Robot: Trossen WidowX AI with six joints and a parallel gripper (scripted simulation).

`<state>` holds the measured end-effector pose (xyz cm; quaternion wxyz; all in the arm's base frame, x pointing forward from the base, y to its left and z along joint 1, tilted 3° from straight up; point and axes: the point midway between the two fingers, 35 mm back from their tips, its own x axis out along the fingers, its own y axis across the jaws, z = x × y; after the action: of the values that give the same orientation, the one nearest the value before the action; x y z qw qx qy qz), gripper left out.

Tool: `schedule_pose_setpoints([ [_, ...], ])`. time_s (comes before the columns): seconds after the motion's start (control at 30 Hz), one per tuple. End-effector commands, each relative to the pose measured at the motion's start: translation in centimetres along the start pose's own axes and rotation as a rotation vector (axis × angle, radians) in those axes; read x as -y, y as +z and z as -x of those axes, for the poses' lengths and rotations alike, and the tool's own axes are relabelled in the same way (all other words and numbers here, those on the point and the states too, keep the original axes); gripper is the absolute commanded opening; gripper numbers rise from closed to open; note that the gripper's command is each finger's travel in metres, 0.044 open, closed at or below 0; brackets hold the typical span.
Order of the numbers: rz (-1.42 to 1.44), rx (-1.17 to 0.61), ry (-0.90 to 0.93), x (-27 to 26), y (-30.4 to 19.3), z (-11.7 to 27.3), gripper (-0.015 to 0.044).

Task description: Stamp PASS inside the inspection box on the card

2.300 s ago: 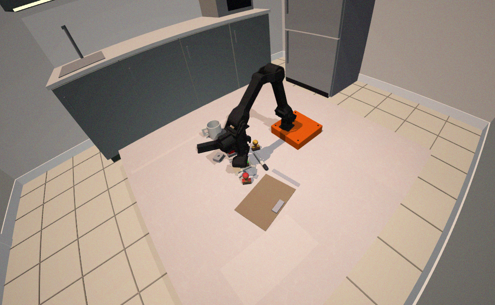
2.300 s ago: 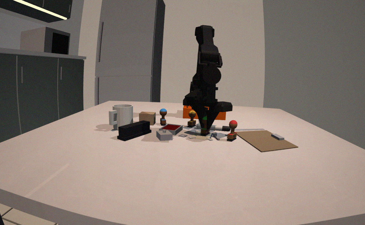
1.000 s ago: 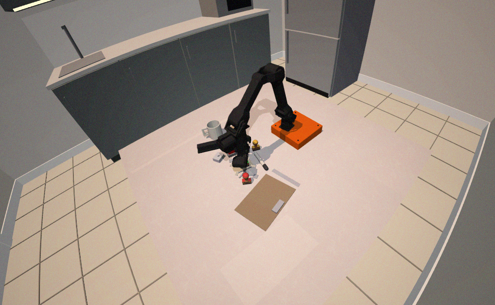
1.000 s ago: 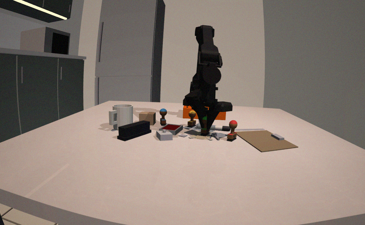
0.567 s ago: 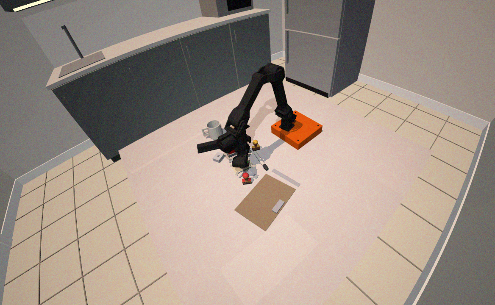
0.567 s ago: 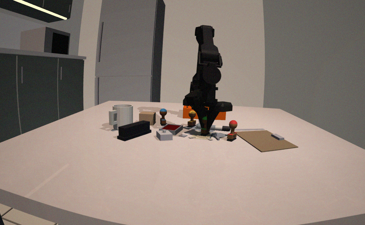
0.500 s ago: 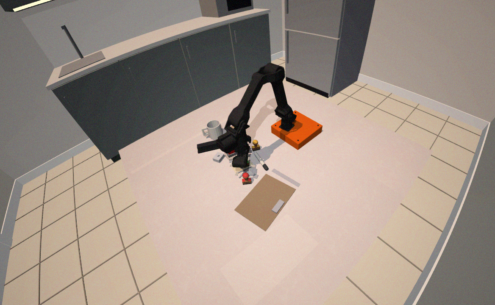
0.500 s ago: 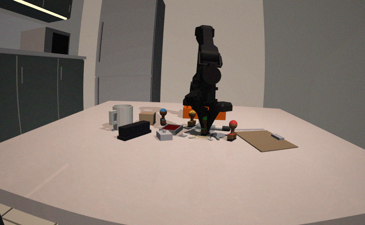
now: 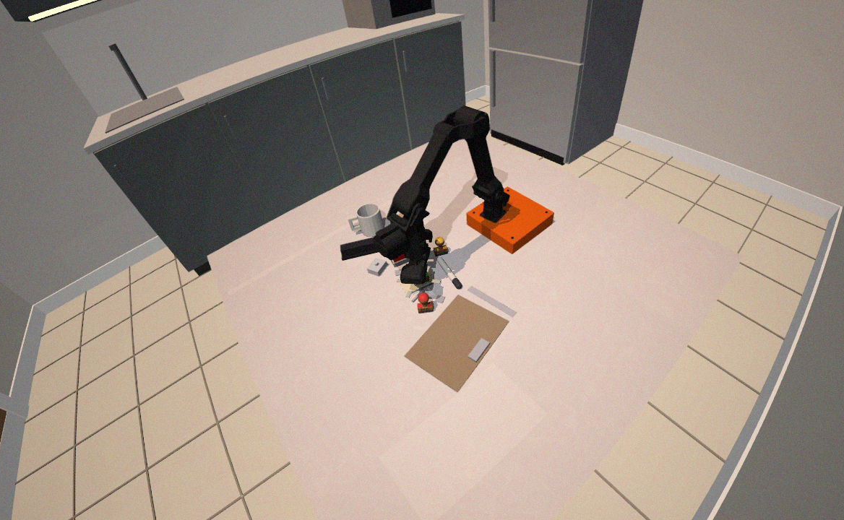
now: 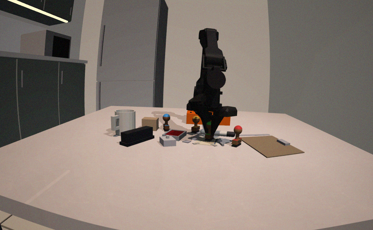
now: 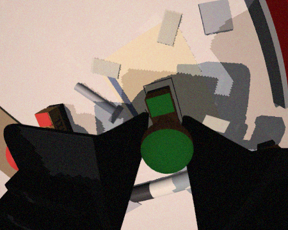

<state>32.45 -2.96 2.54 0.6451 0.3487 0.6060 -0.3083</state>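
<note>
Green-knobbed stamp point(image 9: 426, 276) point(image 10: 208, 124) point(image 11: 167, 151) is gripped btwn fingers point(image 9: 420, 276) point(image 10: 210, 134), base seen at outlined box point(image 11: 157, 84), contact unclear; ink pad point(image 9: 399, 258) point(image 10: 175, 133) point(image 11: 286, 41) is off to R in wrist view.

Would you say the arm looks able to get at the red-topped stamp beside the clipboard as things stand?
Probably not yet: the gripper is shut on the green-topped stamp. The red-topped stamp seems within reach otherwise.

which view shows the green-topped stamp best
The wrist view: the green-topped stamp fills its middle, between the fingers, knob and green label both visible. The exterior view shows it partly behind the fingers; the top view shows only a green sliver beside the gripper.
</note>
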Motion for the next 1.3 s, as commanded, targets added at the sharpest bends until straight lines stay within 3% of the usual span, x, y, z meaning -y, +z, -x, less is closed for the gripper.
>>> schedule_pose_setpoints([
  [0.0, -0.003, 0.006, -0.001, 0.0, 0.1, 0.3, 0.0],
  [1.27, -0.003, 0.007, -0.001, -0.2, 0.3, 4.9, 0.0],
])
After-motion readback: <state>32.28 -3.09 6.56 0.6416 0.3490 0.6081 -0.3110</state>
